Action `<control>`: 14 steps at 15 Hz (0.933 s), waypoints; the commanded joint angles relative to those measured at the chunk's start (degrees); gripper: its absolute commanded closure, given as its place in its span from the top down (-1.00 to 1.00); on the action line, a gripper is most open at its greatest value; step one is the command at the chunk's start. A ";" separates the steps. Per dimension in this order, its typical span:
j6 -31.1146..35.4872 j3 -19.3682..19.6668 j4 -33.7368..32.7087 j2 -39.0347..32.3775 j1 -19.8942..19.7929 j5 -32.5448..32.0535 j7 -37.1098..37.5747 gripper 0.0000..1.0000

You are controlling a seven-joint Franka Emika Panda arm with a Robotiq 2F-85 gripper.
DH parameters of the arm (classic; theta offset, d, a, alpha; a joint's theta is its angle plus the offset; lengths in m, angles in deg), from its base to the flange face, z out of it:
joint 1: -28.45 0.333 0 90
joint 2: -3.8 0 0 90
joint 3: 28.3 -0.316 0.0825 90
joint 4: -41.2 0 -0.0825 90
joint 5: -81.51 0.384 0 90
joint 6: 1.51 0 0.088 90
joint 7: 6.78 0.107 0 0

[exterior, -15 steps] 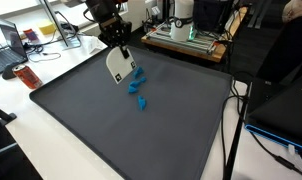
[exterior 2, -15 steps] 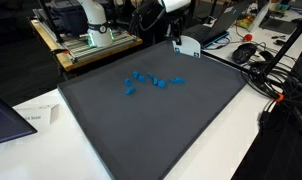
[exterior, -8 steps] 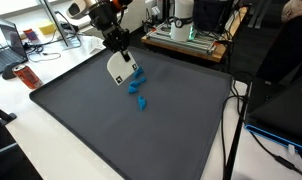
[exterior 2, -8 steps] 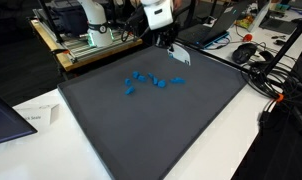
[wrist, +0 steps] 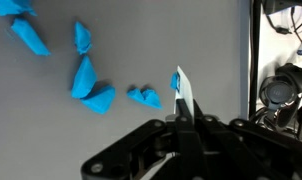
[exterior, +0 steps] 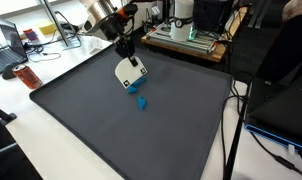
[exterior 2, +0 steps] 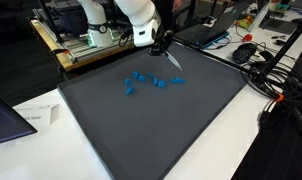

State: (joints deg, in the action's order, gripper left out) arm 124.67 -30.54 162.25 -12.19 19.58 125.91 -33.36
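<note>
Dark mat [exterior: 111,130]: gripper [exterior: 128,57] clamped on white card [exterior: 130,72], blue pieces [wrist: 91,85] at its 9 o'clock in the wrist view; sweeping seemingly in hand, next move needs the card edge set down beside them.

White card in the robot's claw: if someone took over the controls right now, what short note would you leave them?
The gripper is shut on the white card, held tilted above the mat, seemingly clear of it.
The blue pieces lie scattered loose on the mat near the card; none on it.
Done: card gripped and lifted.
Left: all blue pieces lie ungathered.
</note>
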 commanded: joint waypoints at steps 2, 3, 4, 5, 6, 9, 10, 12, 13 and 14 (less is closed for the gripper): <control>3.26 -0.10 3.77 0.04 1.03 8.36 -1.45 -0.98; 4.33 0.04 4.45 -0.02 1.23 9.33 -2.16 -0.98; 5.60 0.23 5.07 -0.08 1.38 9.83 -2.74 -0.98; 6.45 0.40 5.67 -0.02 1.32 10.26 -3.53 -0.98; 7.16 0.57 6.14 0.07 1.17 10.10 -4.38 -0.98; 8.59 1.16 7.03 0.62 0.35 9.85 -6.19 -0.98; 8.45 1.44 7.08 0.80 -0.08 9.91 -6.75 -0.98; 8.14 2.14 7.09 0.87 -0.70 9.55 -7.58 -0.98; 8.25 2.50 7.12 0.89 -0.92 9.44 -7.98 -0.98; 8.28 2.92 7.16 0.91 -1.19 9.16 -8.38 -0.98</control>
State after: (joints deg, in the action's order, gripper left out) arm 132.69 -28.46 168.11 -12.68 19.24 133.57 -38.98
